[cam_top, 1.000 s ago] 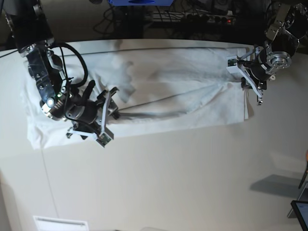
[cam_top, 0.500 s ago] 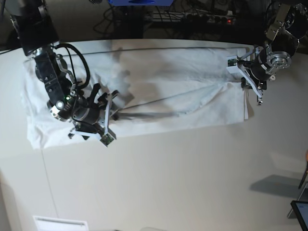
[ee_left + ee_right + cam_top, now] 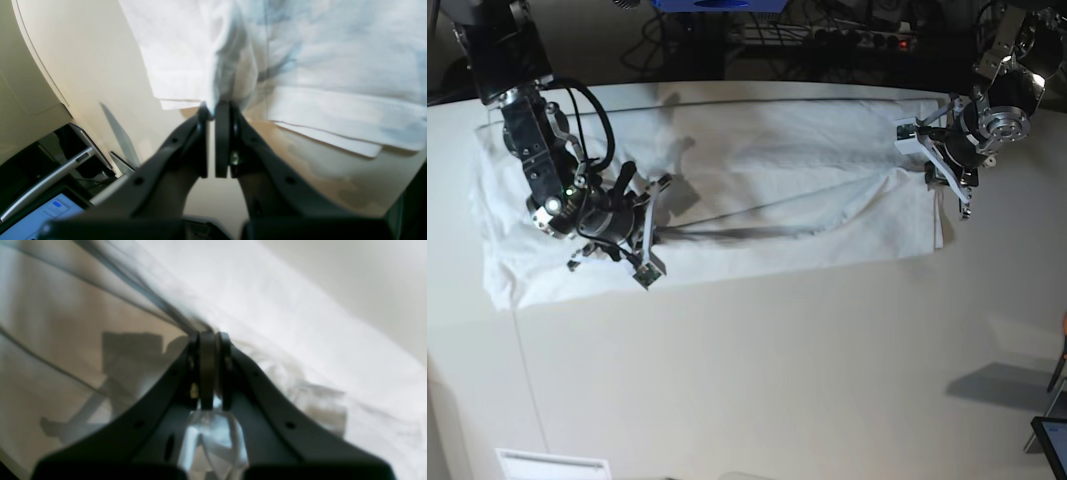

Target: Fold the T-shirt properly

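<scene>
The white T-shirt (image 3: pixel 777 180) lies spread wide across the far half of the pale table (image 3: pixel 777 370), with a taut crease running between the two arms. At the left of the base view my right gripper (image 3: pixel 659 228) is shut on a ridge of the cloth. The right wrist view shows its fingers pressed together (image 3: pixel 208 336), with T-shirt fabric (image 3: pixel 283 323) pulled up at the tips. At the right end my left gripper (image 3: pixel 939 178) is shut on the T-shirt's edge. In the left wrist view a pinched fold of the T-shirt (image 3: pixel 230 66) rises from its closed tips (image 3: pixel 211 108).
Dark cables and a power strip (image 3: pixel 857 35) lie behind the table's far edge. A screen corner (image 3: pixel 1052 440) shows at the lower right, and a lit screen (image 3: pixel 50 213) appears in the left wrist view. A white label (image 3: pixel 552 465) lies at the table's near left.
My right gripper has shut on a ridge of the T-shirt after standing open, and its arm has shifted slightly toward the back. The left gripper has held its grip in place.
</scene>
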Controlling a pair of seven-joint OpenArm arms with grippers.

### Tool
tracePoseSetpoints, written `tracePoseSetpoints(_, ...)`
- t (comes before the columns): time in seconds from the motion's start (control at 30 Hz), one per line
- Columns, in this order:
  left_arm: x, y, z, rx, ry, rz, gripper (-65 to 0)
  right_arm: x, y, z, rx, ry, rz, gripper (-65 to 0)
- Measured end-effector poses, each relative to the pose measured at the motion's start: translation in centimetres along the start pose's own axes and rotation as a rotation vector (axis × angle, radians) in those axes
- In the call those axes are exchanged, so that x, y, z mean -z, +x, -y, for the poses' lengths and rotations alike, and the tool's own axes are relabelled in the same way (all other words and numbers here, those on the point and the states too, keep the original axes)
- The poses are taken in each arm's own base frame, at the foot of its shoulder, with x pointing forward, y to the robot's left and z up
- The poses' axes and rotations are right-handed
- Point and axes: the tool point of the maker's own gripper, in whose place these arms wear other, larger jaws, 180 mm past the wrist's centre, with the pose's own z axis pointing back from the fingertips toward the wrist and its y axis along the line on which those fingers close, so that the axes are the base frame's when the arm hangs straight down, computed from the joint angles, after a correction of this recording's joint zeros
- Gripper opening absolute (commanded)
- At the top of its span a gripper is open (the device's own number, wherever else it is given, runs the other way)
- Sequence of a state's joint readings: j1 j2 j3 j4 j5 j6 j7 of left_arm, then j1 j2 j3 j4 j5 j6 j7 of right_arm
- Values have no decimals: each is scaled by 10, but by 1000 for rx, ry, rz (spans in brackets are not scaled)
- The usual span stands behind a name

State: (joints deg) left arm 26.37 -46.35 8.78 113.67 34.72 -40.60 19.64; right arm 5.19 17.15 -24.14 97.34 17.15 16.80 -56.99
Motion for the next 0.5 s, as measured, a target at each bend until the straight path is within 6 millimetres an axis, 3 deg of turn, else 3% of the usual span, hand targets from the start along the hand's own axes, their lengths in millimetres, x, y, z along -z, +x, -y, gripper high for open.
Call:
tracePoseSetpoints(0.33, 1, 2, 1, -12, 0, 4, -650, -29, 10, -15, -49, -8, 23, -649)
tracePoseSetpoints(0.5, 1, 1, 1, -11, 1, 3, -650, -30, 1, -20, -48, 0, -6, -649)
